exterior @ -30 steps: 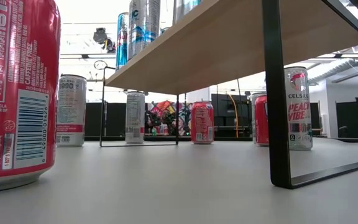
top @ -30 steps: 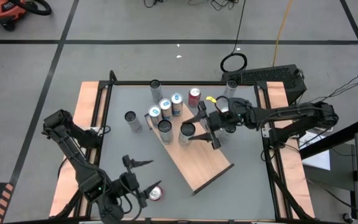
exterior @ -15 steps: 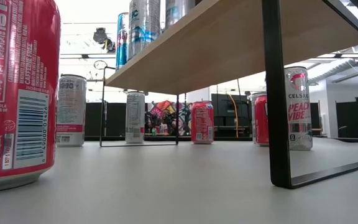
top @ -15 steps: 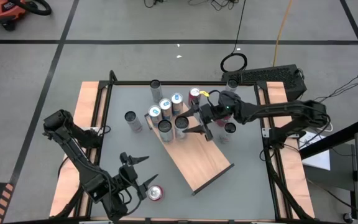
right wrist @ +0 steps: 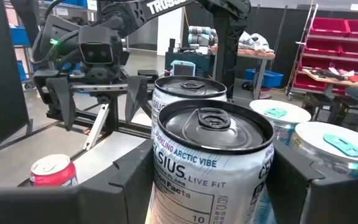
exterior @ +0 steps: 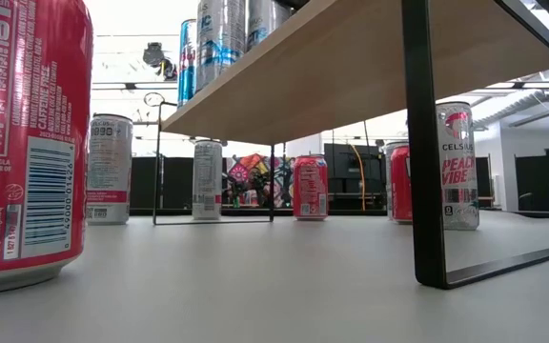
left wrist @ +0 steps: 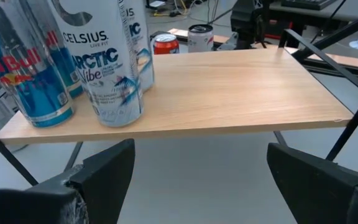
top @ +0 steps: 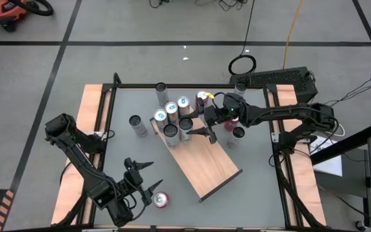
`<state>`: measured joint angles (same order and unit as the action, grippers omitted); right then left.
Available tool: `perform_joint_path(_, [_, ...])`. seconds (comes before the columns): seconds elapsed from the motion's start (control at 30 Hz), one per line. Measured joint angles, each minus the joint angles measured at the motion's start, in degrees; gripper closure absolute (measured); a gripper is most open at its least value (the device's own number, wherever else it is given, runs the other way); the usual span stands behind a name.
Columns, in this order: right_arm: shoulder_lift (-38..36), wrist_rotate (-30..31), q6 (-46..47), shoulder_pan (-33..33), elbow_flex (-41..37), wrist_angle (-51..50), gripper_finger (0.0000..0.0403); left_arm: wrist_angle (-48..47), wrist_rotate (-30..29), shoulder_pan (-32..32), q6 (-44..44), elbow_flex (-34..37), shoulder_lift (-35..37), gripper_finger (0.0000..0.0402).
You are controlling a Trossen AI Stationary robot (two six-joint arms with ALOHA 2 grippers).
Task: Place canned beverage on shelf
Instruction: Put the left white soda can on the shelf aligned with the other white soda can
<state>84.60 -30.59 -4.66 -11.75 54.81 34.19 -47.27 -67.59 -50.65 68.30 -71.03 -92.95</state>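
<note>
Wooden shelf [top: 209, 165] under inspection: sitting skewed across the middle of the grey table [top: 127, 151], raised on a thin black frame, carrying a tight cluster of tall cans [top: 171, 109] at its far end and lying bare along the rest of the board.

Right side: reaching in from the table's right edge with the right gripper [top: 197, 126], clamping a silver canned beverage [top: 186, 124] by its sides, upright, jaws part-closed around the body. Holding it by the sides rather than the top, probably to keep it vertical and leave the base free for setting down. Positioning it at the edge of the cluster, just beside a matching can [right wrist: 190, 87], so filling the board from one end, as judged. Not possible to tell whether the base is touching the board or hanging just above it.

Left side: waiting with the left gripper [top: 148, 178] near the front of the table, jaws spread wide and holding nothing, facing the shelf's long edge. Sitting just beside a red can [top: 161, 200] standing on the table, likely the next pick.

Stock not yet shelved: several loose cans standing on the table beyond and beside the shelf, among them a second red can [top: 201, 96].

Risk, as judged: crowding the neighbours on release, with tall narrow cans tipping easily if nudged by an opening jaw.
</note>
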Motion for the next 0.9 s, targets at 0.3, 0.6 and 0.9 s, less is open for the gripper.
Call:
perform_joint_path(0.3, [0.0,-4.2,-1.5,-1.2,0.0,0.3,0.0190,0.0,0.0,0.0,0.0,0.1,0.0,0.0037])
perform_joint_path(0.6, [0.0,-4.2,-4.4,-1.7,0.0,0.3,0.0190,-0.2,-0.1,0.3,-0.1,0.1,0.0,0.0037])
perform_joint_path(0.9, [0.0,-4.2,-5.0,-1.7,0.1,-0.1,0.0190,-0.4,0.0,1.7,-1.2,0.1,0.0,0.0037])
